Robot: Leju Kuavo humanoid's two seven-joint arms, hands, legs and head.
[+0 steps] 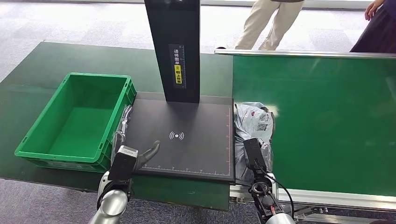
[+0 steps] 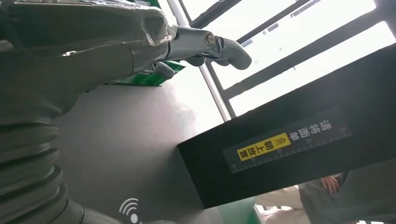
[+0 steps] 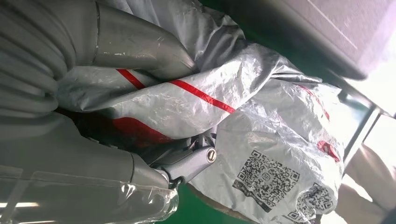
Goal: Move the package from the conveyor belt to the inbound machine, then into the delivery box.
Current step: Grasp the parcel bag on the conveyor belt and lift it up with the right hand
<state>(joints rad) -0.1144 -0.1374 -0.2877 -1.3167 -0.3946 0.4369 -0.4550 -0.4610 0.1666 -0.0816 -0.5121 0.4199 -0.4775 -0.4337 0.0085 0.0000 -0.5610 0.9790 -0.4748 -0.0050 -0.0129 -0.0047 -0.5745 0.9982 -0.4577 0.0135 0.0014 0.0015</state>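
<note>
My right robot hand [image 3: 140, 158], grey with darker fingers, lies against the package [image 1: 254, 122]: silver-grey crinkled film with red stripes and black-and-white square codes. The conveyor belt [image 1: 327, 116] is bright green with a silver rim. The inbound machine [image 1: 184, 140] is matt black, marked with a white wave symbol and a yellow label. The delivery box [image 1: 77, 119] is vivid green; the counter [image 1: 28, 74] dark green.

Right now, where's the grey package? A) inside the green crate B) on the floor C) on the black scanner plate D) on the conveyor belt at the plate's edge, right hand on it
D: the grey package lies on the green conveyor belt beside the black scanner plate, with the right hand gripping it.
</note>
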